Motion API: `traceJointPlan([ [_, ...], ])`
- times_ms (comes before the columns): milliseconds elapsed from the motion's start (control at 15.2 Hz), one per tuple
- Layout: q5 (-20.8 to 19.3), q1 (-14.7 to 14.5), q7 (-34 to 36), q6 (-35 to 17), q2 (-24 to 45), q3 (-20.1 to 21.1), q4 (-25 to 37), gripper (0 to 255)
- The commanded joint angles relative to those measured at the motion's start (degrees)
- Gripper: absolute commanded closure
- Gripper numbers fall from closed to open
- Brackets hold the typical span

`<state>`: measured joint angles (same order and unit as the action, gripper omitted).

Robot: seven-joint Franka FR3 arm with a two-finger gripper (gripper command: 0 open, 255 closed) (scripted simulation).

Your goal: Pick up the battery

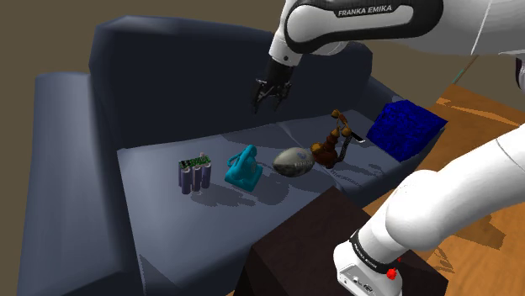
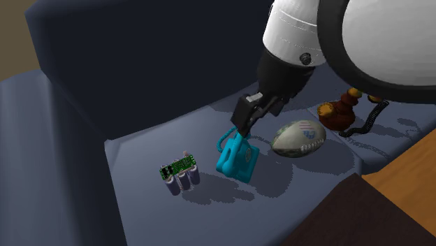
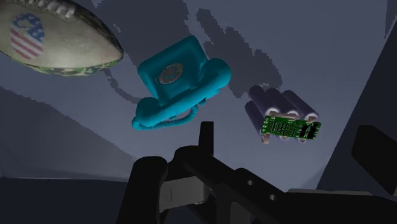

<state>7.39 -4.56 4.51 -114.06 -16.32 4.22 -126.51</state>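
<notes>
Hovering over the sofa (image 1: 160, 84) seat, the gripper (image 1: 269, 104) has its fingers spread wide with nothing between them. Battery (image 1: 194, 174) lies on the cushion just beside the teal phone (image 1: 243, 168), on the shoulder view's left of it, and a football (image 1: 294, 161) sits on the phone's other side
</notes>
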Motion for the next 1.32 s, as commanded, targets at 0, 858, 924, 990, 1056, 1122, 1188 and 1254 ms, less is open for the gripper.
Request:
traceJointPlan([
  [0, -0.3, -0.5, 0.3, -2.6, 4.5, 0.9, 1.4, 0],
  [858, -6.0, -4.7, 3.4, -9.2, 32.2, 4.6, 18.8, 0],
  [924, -6.5, -5.1, 3.7, -9.2, 34.4, 4.7, 20.6, 0],
  [990, -7.1, -5.6, 3.9, -9.3, 36.6, 4.8, 22.4, 0],
  [1056, -7.6, -6.1, 4.1, -9.2, 38.9, 4.8, 24.4, 0],
  [1122, -8.1, -6.6, 4.3, -9.1, 41.1, 4.9, 26.4, 0],
  [1188, -8.6, -7.1, 4.5, -8.9, 43.4, 4.9, 28.5, 0],
  [1254, -9.1, -7.7, 4.7, -8.7, 45.7, 4.9, 30.7, 0],
])
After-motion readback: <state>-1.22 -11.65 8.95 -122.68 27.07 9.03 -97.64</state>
